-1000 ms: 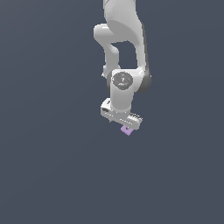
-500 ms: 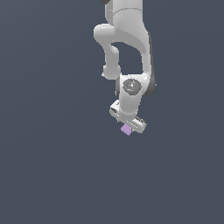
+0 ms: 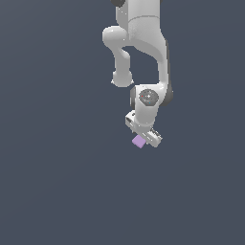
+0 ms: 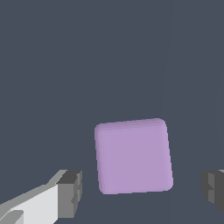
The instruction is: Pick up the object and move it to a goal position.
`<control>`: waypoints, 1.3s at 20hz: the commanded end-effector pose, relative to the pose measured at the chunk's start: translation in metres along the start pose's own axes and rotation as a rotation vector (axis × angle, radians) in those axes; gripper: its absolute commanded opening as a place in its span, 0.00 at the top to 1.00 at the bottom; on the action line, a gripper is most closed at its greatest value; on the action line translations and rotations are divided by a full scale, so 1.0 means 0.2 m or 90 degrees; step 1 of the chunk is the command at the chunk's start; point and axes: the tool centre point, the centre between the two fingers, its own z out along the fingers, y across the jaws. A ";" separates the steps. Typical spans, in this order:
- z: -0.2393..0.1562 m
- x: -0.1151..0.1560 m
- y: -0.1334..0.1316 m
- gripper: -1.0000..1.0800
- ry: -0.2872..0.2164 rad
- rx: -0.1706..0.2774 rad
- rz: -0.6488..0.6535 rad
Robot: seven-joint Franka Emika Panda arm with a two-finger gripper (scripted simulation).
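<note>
One arm is filling the upper middle of the exterior view, reaching down from the top edge; its claw [image 3: 144, 137] is sitting a little right of the frame's centre, tilted, with the lilac cube [image 3: 139, 141] showing at its lower left tip; the cube is touching or just under the claw here, and this view is too small to tell whether it is being held or merely straddled; no shadow or contact line is separating cube from the grey tabletop [image 3: 57, 182], so its height cannot be judged; no goal marker is showing anywhere in this frame.

Moving to the wrist view, the cube [image 4: 133, 155] is lying in the lower middle of the frame, squarely between the two fingertips; one fingertip [image 4: 70, 192] is showing at the lower left and the other [image 4: 213, 190] at the lower right edge; clear grey gaps are standing on both sides of the cube, so the claw is spread wide and gripping nothing.

Judging from this, the approach and alignment are looking done; the closing of the fingers on the cube, the lift and the carry to the goal are all remaining; since the goal is not in view, how far that carry is going cannot be said.
</note>
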 end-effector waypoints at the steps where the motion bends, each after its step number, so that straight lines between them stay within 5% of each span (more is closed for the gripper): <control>1: 0.01 -0.01 0.00 0.00 0.000 0.000 0.010; 18: 0.17 -0.02 0.00 0.00 0.000 0.000 0.013; 19: 0.17 -0.02 0.00 1.00 0.000 0.000 0.013; 26: 0.17 -0.02 0.00 1.00 0.000 0.000 0.013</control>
